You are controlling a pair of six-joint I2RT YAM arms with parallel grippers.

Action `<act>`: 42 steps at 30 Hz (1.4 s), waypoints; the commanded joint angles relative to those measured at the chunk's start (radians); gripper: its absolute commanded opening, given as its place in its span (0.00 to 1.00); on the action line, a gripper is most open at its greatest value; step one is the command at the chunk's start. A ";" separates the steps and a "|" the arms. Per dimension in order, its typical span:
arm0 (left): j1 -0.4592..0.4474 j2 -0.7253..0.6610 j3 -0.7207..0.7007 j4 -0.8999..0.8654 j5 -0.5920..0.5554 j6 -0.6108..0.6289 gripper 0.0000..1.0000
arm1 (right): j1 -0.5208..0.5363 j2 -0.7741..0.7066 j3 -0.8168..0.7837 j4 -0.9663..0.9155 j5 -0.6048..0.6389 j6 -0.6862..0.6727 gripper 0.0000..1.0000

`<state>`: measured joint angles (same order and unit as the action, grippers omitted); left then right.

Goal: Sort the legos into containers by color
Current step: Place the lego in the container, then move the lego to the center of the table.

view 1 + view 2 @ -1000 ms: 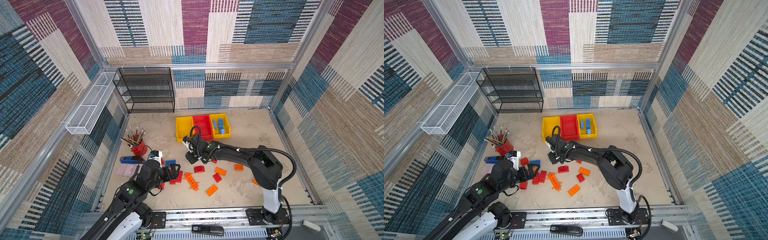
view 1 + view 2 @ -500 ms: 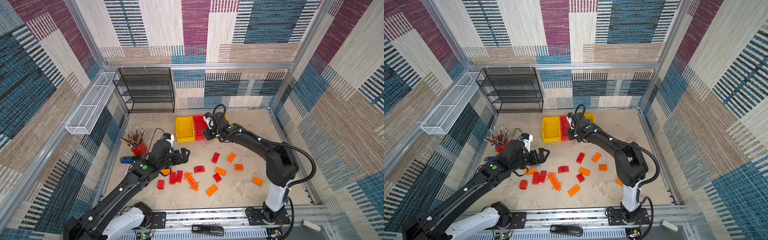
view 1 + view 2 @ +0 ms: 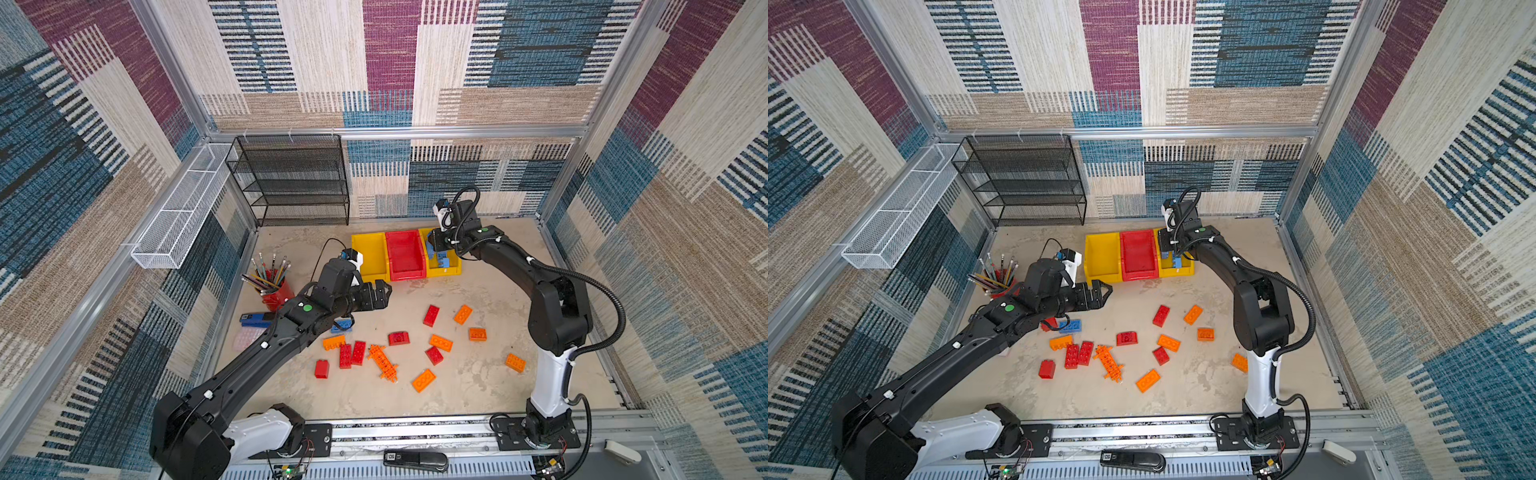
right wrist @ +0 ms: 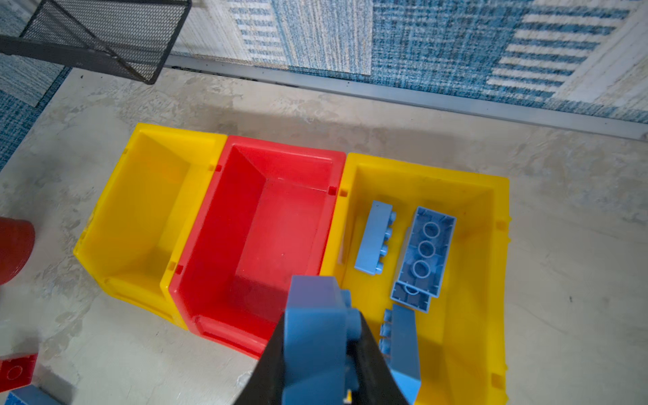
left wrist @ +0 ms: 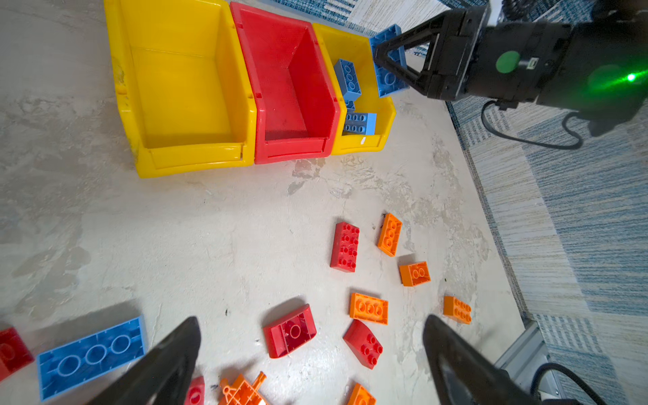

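Three joined containers stand at the back: a yellow bin point(image 3: 368, 257), a red bin point(image 3: 405, 253) and a second yellow bin point(image 3: 451, 272) holding several blue legos point(image 4: 426, 250). My right gripper point(image 4: 317, 350) is shut on a blue lego point(image 4: 312, 326) and hangs over the seam between the red bin point(image 4: 277, 224) and the blue-filled yellow bin point(image 4: 466, 280). My left gripper point(image 5: 311, 319) is open and empty, above the floor in front of the bins. Red and orange legos point(image 3: 431, 316) lie scattered, among them a long orange holed plate point(image 3: 382, 363). One blue lego point(image 5: 91, 354) lies by the left arm.
A red pencil cup point(image 3: 276, 291), a blue stapler point(image 3: 255, 320) and a pink pad point(image 3: 247, 337) sit at the left. A black wire shelf point(image 3: 291, 183) stands at the back wall, and a white wire basket point(image 3: 183, 208) hangs on the left wall.
The right arm rose from the floor's middle and carried the blue lego back over the bins. The left arm stretched forward from near its base toward the bins, jaws open.
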<state>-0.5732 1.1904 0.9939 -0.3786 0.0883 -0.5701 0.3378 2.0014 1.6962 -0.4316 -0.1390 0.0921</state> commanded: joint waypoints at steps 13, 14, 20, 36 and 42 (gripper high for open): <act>0.035 -0.037 -0.031 0.001 -0.003 0.039 0.99 | -0.042 0.303 0.364 -0.130 0.032 -0.020 0.31; 0.037 -0.042 -0.035 -0.001 -0.005 0.040 0.99 | -0.045 0.313 0.380 -0.136 0.033 -0.020 0.35; 0.044 -0.074 -0.059 -0.017 -0.010 0.028 0.99 | -0.046 0.317 0.394 -0.144 0.036 -0.020 0.57; 0.045 -0.339 -0.192 -0.119 -0.055 -0.101 0.99 | 0.103 -0.016 0.025 -0.006 -0.071 -0.006 0.58; 0.044 -0.505 -0.283 -0.186 -0.085 -0.172 0.99 | 0.218 -0.047 -0.031 0.020 -0.139 0.003 0.59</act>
<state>-0.5285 0.7322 0.7467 -0.5156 0.0288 -0.6678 0.5274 1.9694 1.6764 -0.4572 -0.2321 0.0925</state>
